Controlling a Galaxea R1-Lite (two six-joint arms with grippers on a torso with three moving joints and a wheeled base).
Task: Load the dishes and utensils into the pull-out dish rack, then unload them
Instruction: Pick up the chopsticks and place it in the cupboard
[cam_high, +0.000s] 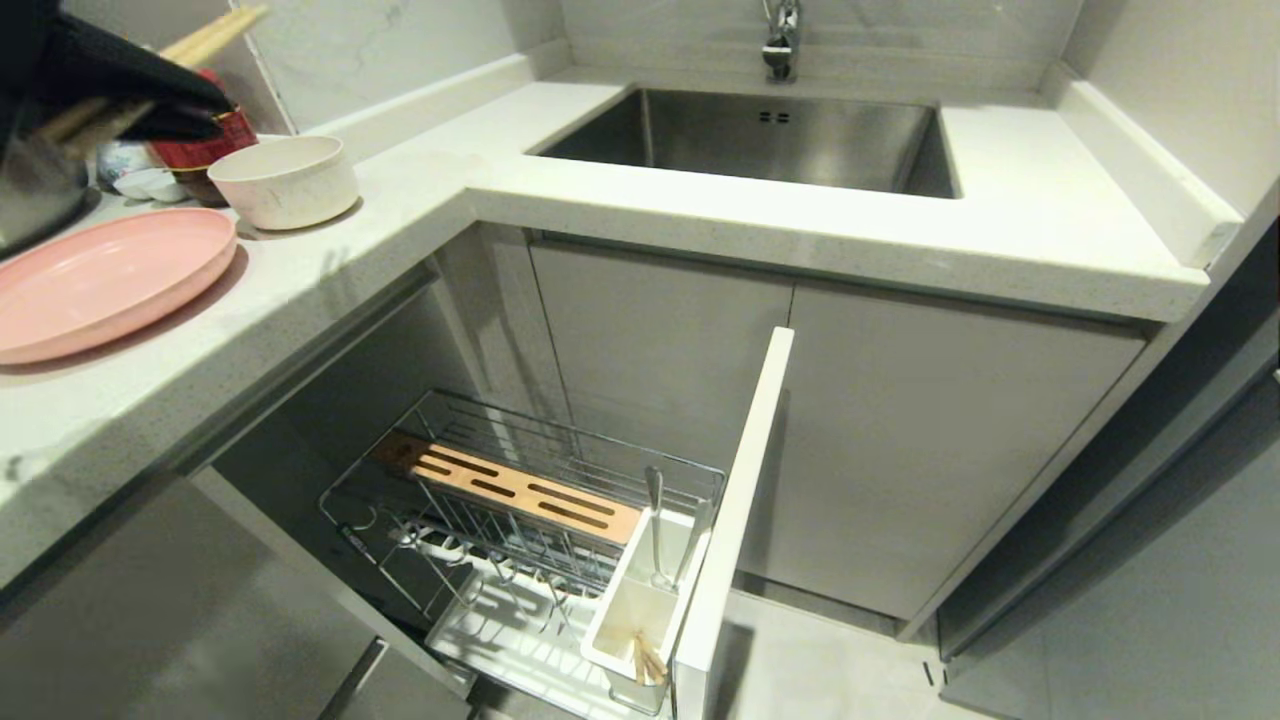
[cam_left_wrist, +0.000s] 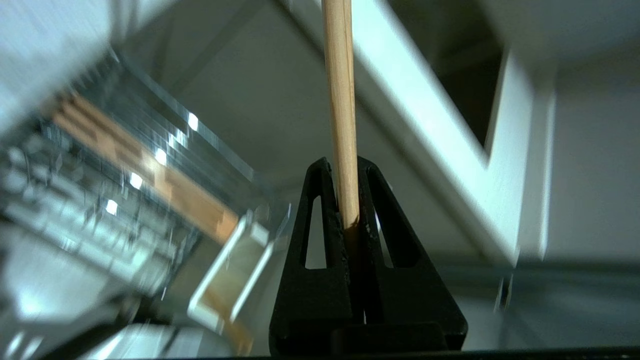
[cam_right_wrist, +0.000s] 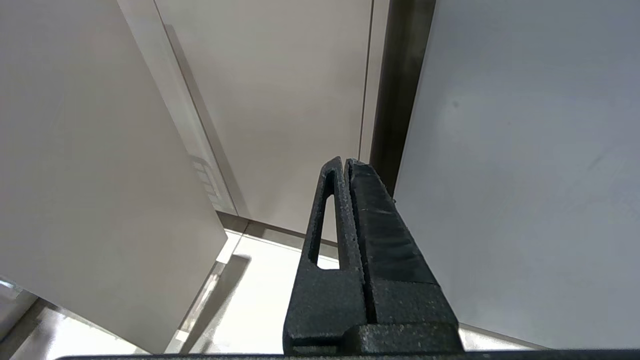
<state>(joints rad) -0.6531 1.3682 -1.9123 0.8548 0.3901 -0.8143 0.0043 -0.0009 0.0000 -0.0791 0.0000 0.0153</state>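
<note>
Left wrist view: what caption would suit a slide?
Left tool shut on a wooden chopstick, above the pulled-out dish rack.

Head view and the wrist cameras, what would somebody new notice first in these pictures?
First, the pull-out dish rack drawn out below the counter, metal cutlery standing in its white box. Next, the pink plate and cream bowl on the counter at left. Above them, the left gripper is clamped on wooden chopsticks; the right gripper hangs shut by cabinet doors.

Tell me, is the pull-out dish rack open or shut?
Open: the pull-out dish rack stands drawn out from the cabinet, its white front panel clear of it.
</note>
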